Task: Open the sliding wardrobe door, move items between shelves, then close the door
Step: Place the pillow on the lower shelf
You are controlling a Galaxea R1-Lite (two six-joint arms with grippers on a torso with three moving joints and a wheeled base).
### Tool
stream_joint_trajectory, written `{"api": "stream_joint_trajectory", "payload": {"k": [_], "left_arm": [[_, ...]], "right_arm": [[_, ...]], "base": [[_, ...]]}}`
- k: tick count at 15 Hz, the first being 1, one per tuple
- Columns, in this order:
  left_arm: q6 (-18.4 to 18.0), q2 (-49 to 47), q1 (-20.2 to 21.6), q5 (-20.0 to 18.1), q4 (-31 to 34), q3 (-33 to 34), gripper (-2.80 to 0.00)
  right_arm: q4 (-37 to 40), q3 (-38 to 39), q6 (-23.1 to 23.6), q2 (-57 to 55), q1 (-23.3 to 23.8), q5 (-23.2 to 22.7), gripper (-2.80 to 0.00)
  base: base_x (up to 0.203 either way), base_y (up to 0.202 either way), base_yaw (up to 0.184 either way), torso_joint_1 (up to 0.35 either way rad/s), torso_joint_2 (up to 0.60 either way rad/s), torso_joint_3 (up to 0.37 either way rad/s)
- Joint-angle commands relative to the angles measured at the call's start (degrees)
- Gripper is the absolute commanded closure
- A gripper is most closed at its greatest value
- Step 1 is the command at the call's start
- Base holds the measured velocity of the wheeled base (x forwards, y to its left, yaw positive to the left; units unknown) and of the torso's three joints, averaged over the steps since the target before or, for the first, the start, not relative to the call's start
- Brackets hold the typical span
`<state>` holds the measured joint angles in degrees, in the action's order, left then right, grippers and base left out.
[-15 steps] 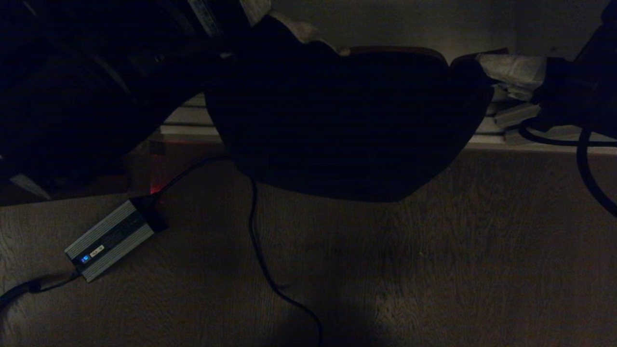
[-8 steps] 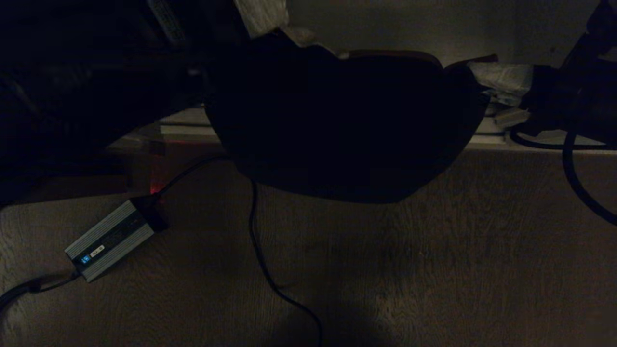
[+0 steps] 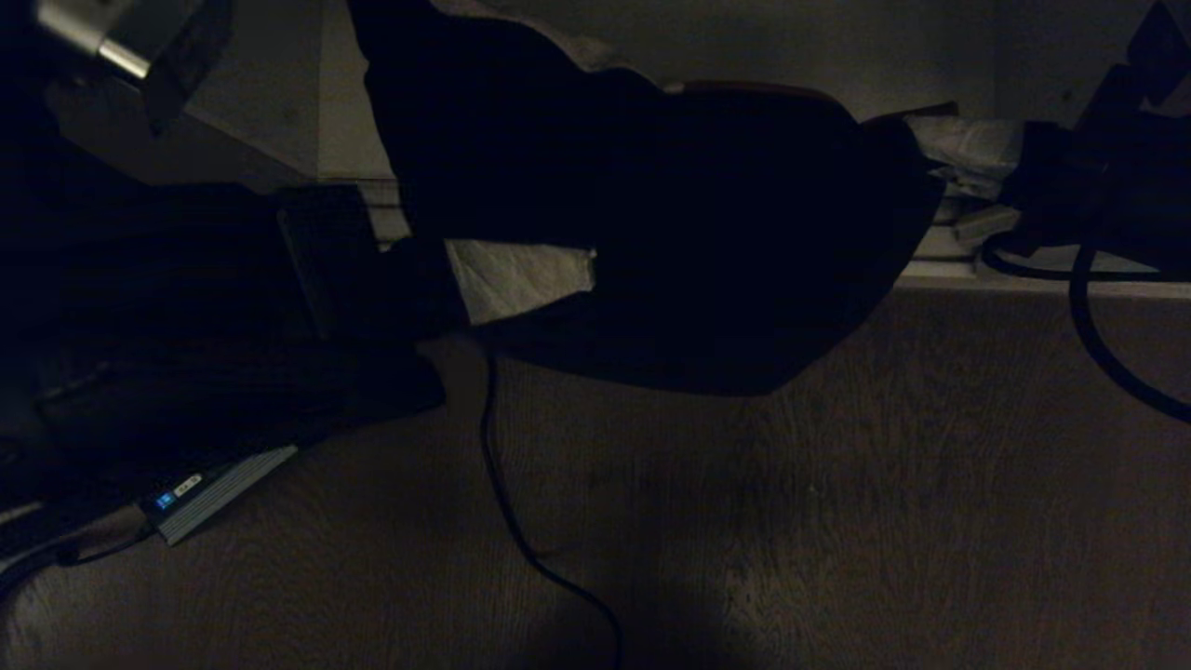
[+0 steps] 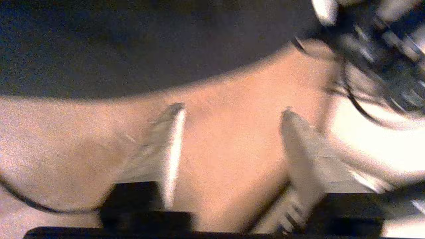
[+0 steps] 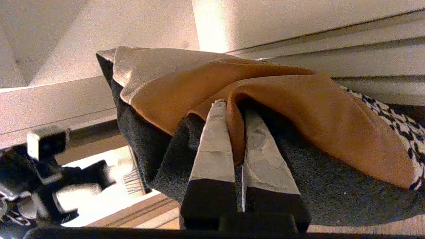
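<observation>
The right end effector (image 5: 229,113) is clenched on a fold of the cushions, its two pale fingers (image 5: 212,146) pressed close together with brown fabric pinched between them. In the right wrist view the cream cushion with the brown band (image 5: 265,99) is bunched on top, the plain black back (image 5: 332,186) of the other cushion lies under it, and a strip of black-and-white houndstooth (image 5: 395,122) shows at the far edge. Behind them run the ribbed pale floor track (image 5: 348,53) and an off-white inner wall of the wardrobe (image 5: 99,30).

In the head view the bundle hangs as a large dark mass (image 3: 707,242) over the track edge and the wooden floor (image 3: 884,484), with the right arm at the upper right.

The left end effector (image 4: 232,113) is released: its fingers (image 4: 169,146) stand apart with only the floor between them, gripping nothing, the dark cushion just beyond their tips. In the head view the left arm (image 3: 186,307) crosses low on the left, partly covering the grey power brick (image 3: 219,489), whose cable (image 3: 507,502) trails across the floor
</observation>
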<state>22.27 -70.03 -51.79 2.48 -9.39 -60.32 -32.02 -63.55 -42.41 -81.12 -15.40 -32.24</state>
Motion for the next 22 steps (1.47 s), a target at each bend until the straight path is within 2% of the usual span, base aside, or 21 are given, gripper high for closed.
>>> {"api": "stream_joint_trajectory", "payload": {"k": [1,2,7,8,10,12,15,19,22], "left_arm": [[0.6,0.9,-0.1,-4.3,1.4,2.0,0.0],[0.6,0.2,-0.1,-5.5,2.8,3.1,0.0],[0.2,-9.2,0.0,-5.1,2.5,8.4,0.0],[0.1,-11.5,0.1,-4.6,1.9,8.8,0.0],[-0.2,-16.9,0.5,-0.5,-2.1,8.9,0.0],[-1.2,-22.9,1.5,7.0,-12.2,8.6,0.0],[-7.3,-31.4,2.8,17.4,-28.4,7.3,0.0],[-16.1,-39.5,4.7,25.1,-43.1,1.9,0.0],[-22.9,-43.3,5.2,29.0,-55.3,-4.2,0.0]], "right_arm": [[-0.2,-0.6,-0.2,-0.3,0.0,-0.2,0.0],[-0.1,-1.1,-0.3,-0.2,0.0,-0.1,0.0],[-0.1,-2.0,-0.2,0.3,0.0,0.0,0.0],[-0.1,-2.0,-0.3,0.2,0.0,0.0,0.0],[-0.1,-1.9,-0.2,0.1,0.0,-0.1,0.0],[0.0,-1.9,-0.2,0.2,0.0,-0.1,0.0],[0.3,-1.9,-0.1,-0.3,-0.1,-0.2,0.0],[0.1,-1.4,-0.1,-0.3,-0.1,-0.2,0.0],[-0.1,-0.7,0.0,-0.1,-0.1,-0.4,0.0]], "base": [[0.0,0.0,0.0,0.0,0.0,0.0],[0.0,0.0,0.0,0.0,0.0,0.0],[0.0,0.0,0.0,0.0,0.0,0.0],[0.0,0.0,0.0,0.0,0.0,0.0],[0.0,0.0,0.0,0.0,0.0,0.0],[0.0,0.0,0.0,0.0,0.0,0.0],[0.0,0.0,0.0,0.0,0.0,0.0],[0.0,0.0,0.0,0.0,0.0,0.0],[0.0,0.0,0.0,0.0,0.0,0.0]]}}
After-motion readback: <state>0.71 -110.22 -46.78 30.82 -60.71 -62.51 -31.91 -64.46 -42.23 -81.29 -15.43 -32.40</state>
